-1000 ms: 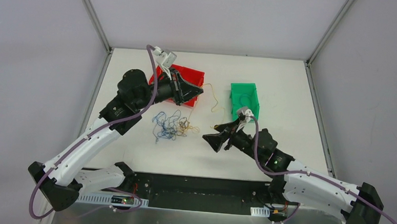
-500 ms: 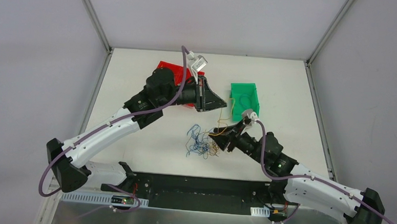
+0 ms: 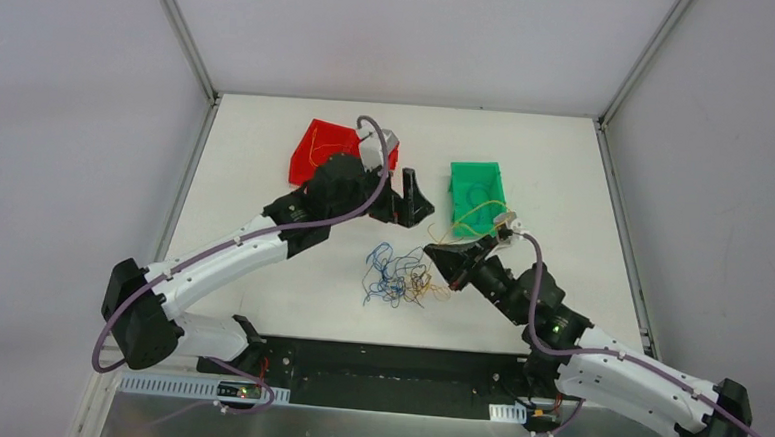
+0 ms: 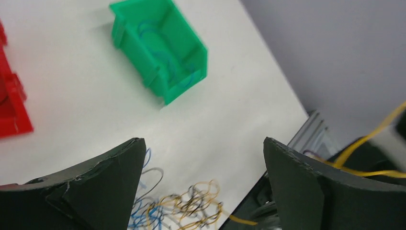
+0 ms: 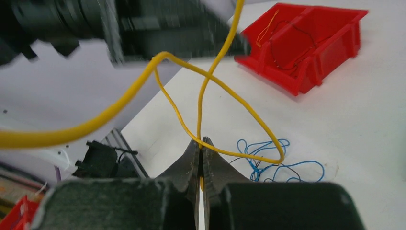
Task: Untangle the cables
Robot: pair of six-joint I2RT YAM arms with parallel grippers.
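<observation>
Top external view: on a white table (image 3: pixel 246 161) enclosed by grey walls (image 3: pixel 393 39), the right tool (image 5: pixel 201 141) is clenched on a yellow cable (image 5: pixel 28 139) arching up from its tips. The left tool (image 4: pixel 203 143) hangs released, jaws wide and empty. Tangled cables (image 3: pixel 397 276) lie just beside the right tool, between both tools. A green bin (image 3: pixel 476 166) sits beyond the right tool and a red bin (image 3: pixel 301 164) behind the left.

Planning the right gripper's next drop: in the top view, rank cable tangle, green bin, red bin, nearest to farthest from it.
1. cable tangle, beside the right gripper.
2. green bin, just beyond it.
3. red bin, far left.
</observation>
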